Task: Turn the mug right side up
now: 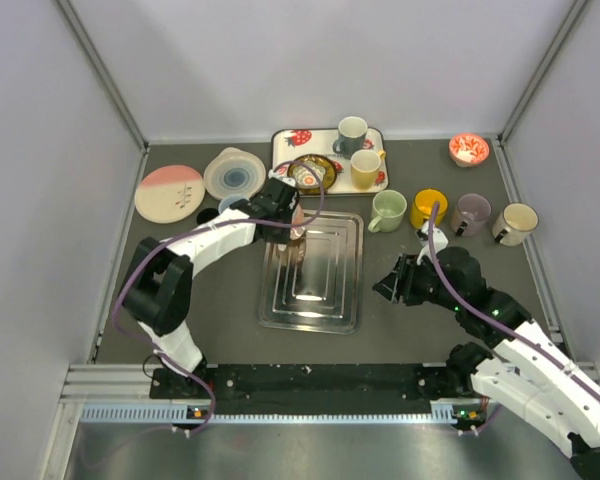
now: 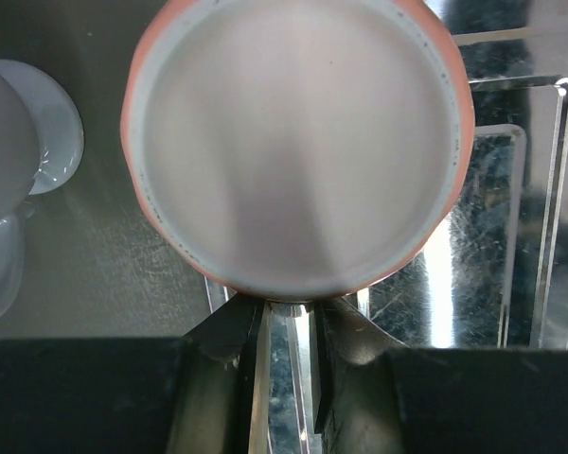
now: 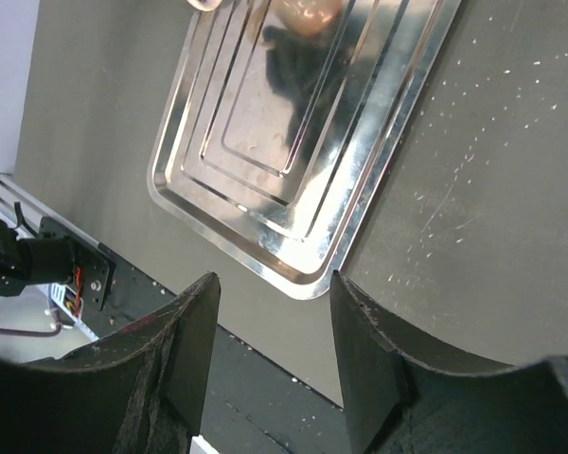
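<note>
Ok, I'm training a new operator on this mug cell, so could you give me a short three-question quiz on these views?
1. True or false: the right gripper is holding a mug.
2. The salmon mug at the left gripper is over: A) the metal tray; B) the pink plate; C) the red bowl.
3. How many mugs stand on the strawberry-print tray?

Key: 1 false, it is open and empty. 2 A. 3 two, a grey mug and a cream mug.
</note>
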{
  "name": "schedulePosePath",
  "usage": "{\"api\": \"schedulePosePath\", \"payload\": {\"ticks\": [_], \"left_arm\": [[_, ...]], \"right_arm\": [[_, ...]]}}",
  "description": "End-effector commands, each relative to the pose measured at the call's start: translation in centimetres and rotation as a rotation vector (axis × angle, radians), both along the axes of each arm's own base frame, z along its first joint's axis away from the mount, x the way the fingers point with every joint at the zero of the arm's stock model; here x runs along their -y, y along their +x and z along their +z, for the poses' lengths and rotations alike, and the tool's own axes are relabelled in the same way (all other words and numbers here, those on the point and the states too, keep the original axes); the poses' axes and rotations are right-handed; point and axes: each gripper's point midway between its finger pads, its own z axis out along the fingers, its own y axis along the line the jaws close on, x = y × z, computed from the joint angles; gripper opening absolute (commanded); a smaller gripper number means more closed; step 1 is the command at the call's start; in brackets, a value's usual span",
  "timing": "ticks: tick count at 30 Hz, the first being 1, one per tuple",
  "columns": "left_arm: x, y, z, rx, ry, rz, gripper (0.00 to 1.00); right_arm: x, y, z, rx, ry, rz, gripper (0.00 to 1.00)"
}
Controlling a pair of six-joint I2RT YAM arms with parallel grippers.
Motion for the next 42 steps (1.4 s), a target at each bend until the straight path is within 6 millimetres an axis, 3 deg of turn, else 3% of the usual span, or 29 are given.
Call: {"api": "schedulePosePath", "payload": {"ticks": [1,16,19,20,24,30,33,34,40,41,42], "left_arm": [[0.4,2.5,2.3,0.055,-0.022,0.005,0.00],[0.0,2.7,-0.9,-0.041,0.008,0.009,0.00],[-0.1,2.7,-1.0,-0.045,0.016,0.016,0.12],[-0.2,2.7,-1.0,-0.044,0.016,0.018,0.25],[-0.3,2.8,-0.3,-0.028,0.013,0.033,0.43],[-0.2,2.7,2.4,0.010,-0.020,0.038,0.55],[0.2,2.1,4.3,0.036,-0.062,0.038,0.58],[0.5,1.8,5.7,0.065,-0.085,0.030,0.58],[3.0,-1.4,11.2,0.179,-0.176,-0.031,0.61],[3.2,-2.2,11.1,0.180,-0.181,-0.035,0.61],[3.2,-2.8,12.4,0.217,-0.197,-0.035,0.61]], "right_arm": [[0.1,0.3,2.3,0.066,0.007,-0.002,0.50],[0.4,0.6,1.6,0.059,-0.015,-0.014,0.50],[0.3,0.6,1.5,0.056,-0.017,-0.013,0.50],[0.4,0.6,1.5,0.056,-0.019,-0.015,0.50],[0.4,0.6,1.5,0.060,-0.021,-0.017,0.50],[0.8,0.8,1.3,0.061,-0.036,-0.034,0.51],[1.3,1.5,1.1,0.059,-0.060,-0.082,0.54],[1.5,1.7,1.0,0.058,-0.069,-0.097,0.56],[5.0,5.8,1.0,0.053,-0.221,-0.384,0.68],[5.7,6.8,1.9,0.077,-0.239,-0.441,0.70],[5.9,7.3,2.2,0.081,-0.248,-0.471,0.73]]}}
